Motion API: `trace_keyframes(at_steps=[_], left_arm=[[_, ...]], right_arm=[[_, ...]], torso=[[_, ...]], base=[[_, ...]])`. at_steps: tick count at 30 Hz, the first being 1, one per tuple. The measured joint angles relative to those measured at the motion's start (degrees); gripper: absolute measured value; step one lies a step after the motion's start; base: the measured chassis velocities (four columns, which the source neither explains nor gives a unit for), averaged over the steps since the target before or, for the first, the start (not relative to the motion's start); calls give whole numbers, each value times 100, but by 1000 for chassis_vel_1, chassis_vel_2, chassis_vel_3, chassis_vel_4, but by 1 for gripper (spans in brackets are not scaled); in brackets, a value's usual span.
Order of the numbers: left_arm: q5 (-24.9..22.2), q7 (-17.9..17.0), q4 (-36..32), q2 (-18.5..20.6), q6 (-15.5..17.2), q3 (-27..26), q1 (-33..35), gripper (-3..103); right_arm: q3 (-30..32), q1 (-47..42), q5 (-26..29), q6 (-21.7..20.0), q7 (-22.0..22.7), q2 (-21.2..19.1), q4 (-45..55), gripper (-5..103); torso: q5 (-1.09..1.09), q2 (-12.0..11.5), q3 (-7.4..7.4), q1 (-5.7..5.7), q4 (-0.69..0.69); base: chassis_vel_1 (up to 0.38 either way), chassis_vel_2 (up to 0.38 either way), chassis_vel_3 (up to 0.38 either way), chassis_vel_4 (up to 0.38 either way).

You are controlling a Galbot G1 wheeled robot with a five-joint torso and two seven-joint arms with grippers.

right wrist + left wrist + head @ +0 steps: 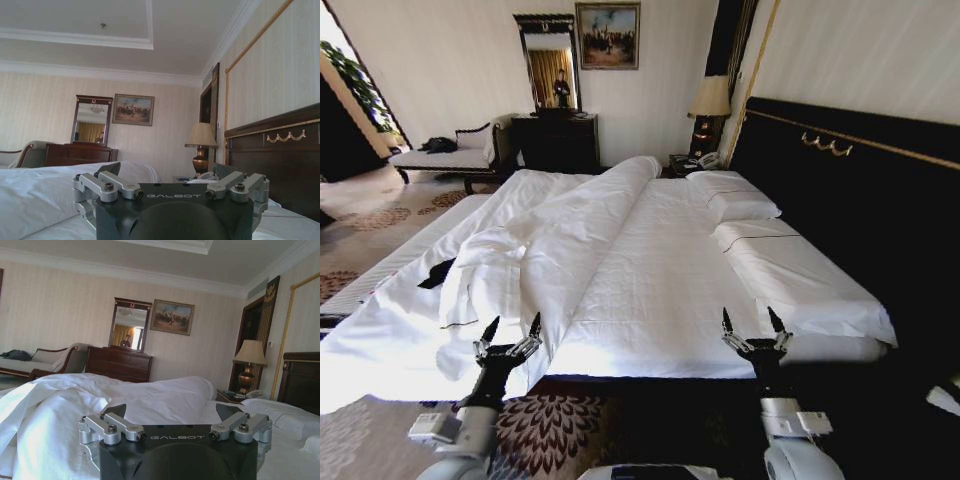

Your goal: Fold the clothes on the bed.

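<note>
The bed (660,285) spreads wide before me, white sheets against a tall dark headboard (850,200). A white duvet (555,240) lies bunched in a ridge along its left half. A small black patch of the clothes (438,272) shows on the duvet, in from its left edge; the rest is hidden. My left gripper (510,332) hovers open over the bed's near edge by the duvet, some way right of the black patch. My right gripper (753,322) stands open over the near edge on the bare sheet side. The wrist views show the left gripper (172,412) and the right gripper (167,170) holding nothing.
Two pillows (735,205) lie by the headboard. A white-cushioned bench (390,262) runs along the bed's left side. Beyond the bed stand a dark dresser with mirror (557,140), a chaise (450,155) and a lamp (710,100). Patterned carpet (545,425) lies below the grippers.
</note>
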Motion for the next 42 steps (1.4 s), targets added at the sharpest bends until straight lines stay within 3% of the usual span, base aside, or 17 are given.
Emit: trace_keyframes(at_steps=[11,28,42], left_arm=[[48,4,-9,-4,-11,38,14,100],[80,6,58,-19,-47,66,3,100],[89,6,77,-34,-74,90,-7,100]], right_arm=[[12,-8,-6,35,9,20,9,100],[-12,5,-31,135,10,59,-37,100],[22,4,-15,287,-94,70,-37,100]], torso=[[1,0,0,0,0],[1,1,-1,0,0],[3,0,0,1,0]], base=[[92,86,-72,-87],[232,234,-223,-237],[30,50,-38,-58]])
